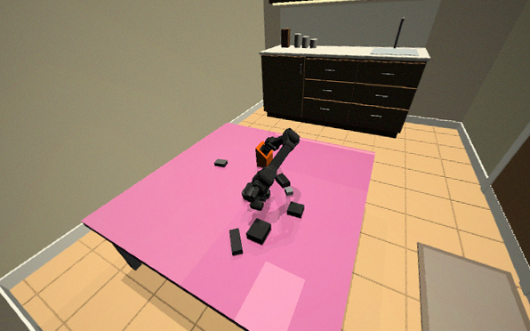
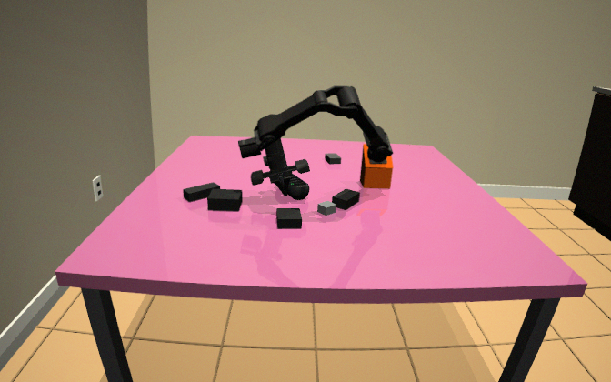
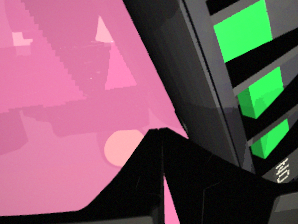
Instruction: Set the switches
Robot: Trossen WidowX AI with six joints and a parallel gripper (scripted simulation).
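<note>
The dark grey controller unit (image 1: 256,205) (image 2: 299,190) (image 3: 175,65) is largely hidden by the arm in the top and exterior views. In the wrist view its side wall and part of its switch top fill the right. Three green rocker ends (image 3: 245,31) show there; the lower two show raised side faces. White print (image 3: 282,171) lies below them. The other switches are outside the wrist view and the underside label is not visible. My gripper (image 3: 158,137) is shut and empty, pointing down beside the unit's side wall. Contact with the unit cannot be told.
On the pink table (image 1: 164,193) (image 2: 409,255) are a long dark bar (image 1: 236,242) (image 2: 201,192), a larger dark block (image 1: 258,231) (image 2: 225,201), other dark blocks (image 1: 295,210) (image 2: 289,219), a small grey block (image 1: 289,191) (image 2: 326,208) and an orange box (image 2: 377,177) by the arm's base.
</note>
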